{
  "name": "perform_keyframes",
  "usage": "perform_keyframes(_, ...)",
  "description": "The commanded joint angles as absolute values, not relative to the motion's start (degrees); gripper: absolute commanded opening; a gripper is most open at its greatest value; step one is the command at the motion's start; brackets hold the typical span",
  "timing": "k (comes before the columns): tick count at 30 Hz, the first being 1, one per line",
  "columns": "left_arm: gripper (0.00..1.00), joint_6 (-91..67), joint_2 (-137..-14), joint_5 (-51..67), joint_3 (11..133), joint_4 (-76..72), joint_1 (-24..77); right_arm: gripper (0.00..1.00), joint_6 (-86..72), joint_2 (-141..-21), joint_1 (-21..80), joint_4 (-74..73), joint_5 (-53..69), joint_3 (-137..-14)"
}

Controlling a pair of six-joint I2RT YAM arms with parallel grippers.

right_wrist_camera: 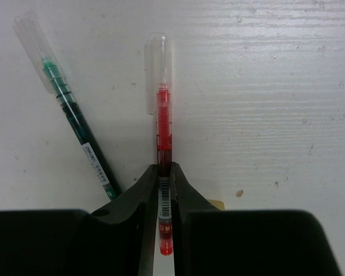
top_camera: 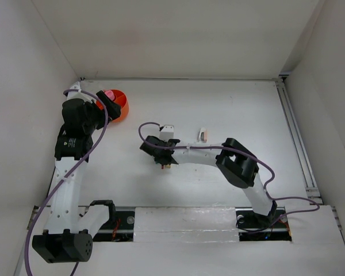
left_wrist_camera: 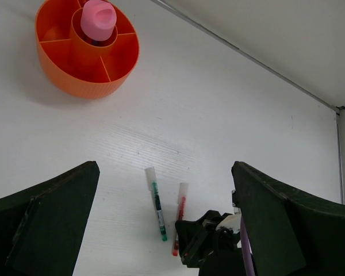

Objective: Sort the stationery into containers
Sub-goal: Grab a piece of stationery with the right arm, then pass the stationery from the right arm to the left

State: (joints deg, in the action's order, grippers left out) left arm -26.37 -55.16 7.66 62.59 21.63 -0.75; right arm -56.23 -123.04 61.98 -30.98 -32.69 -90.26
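Observation:
The round orange tub point(left_wrist_camera: 112, 63) with inner dividers stands at the far left and also shows in the top view point(top_camera: 122, 106). A pink-capped dark tube point(left_wrist_camera: 98, 18) stands upright in its centre compartment. My left gripper point(left_wrist_camera: 165, 167) is open and empty, raised next to the tub. A red pen point(right_wrist_camera: 164, 109) and a dark green pen point(right_wrist_camera: 69, 109) lie side by side on the table. My right gripper point(right_wrist_camera: 165, 172) is shut on the red pen's lower barrel, down at the table. A small white-tan eraser point(top_camera: 202, 135) lies to its right. A tan cube's corner point(right_wrist_camera: 218, 203) peeks out beside the right finger.
White walls enclose the table on the left, back and right. A metal rail point(top_camera: 296, 138) runs along the right edge. The right arm point(top_camera: 236, 161) stretches across the table's middle, and its gripper shows in the left wrist view point(left_wrist_camera: 204, 241).

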Motion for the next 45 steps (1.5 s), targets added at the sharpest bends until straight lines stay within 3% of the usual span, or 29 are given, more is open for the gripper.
perform_keyframes(1,1.0,-25.7,-54.0,7.6,62.4,19.3,-0.7,0.14,-57.2,-126.1,62.5,-31.8,-31.4,-90.4)
perform_keyframes(3,1.0,-25.7,-54.0,7.6,62.4,19.3,-0.7,0.01,-56.7,-126.1,62.0,-31.3,-31.4,-90.4)
perform_keyframes(9,1.0,-25.7,-54.0,7.6,62.9,19.3,-0.7,0.0,-56.7,-123.1,60.9,-31.8,-34.2,-90.9)
perform_keyframes(16,1.0,-25.7,-54.0,16.0,62.9,17.8,-0.7,0.0,-47.3,-109.6,60.9,-26.4,-36.5,-85.8)
perform_keyframes(24,1.0,-30.8,-57.2,35.9,60.7,6.7,-0.7,0.0,-21.3,-94.2,57.6,-7.3,-19.6,-76.9)
perform_keyframes(29,1.0,-35.4,-59.2,42.7,59.5,2.1,-0.7,0.0,-14.9,-92.8,56.3,-4.3,-12.2,-80.2)
perform_keyframes(37,1.0,-36.6,-59.8,43.4,57.9,-0.4,-0.7,0.0,-13.8,-95.5,56.3,-2.6,-5.8,-88.3)
perform_keyframes(45,1.0,-36.6,-60.4,42.4,56.1,-2.0,-0.7,0.0,-14.9,-94.9,56.3,2.7,-0.1,-87.7)
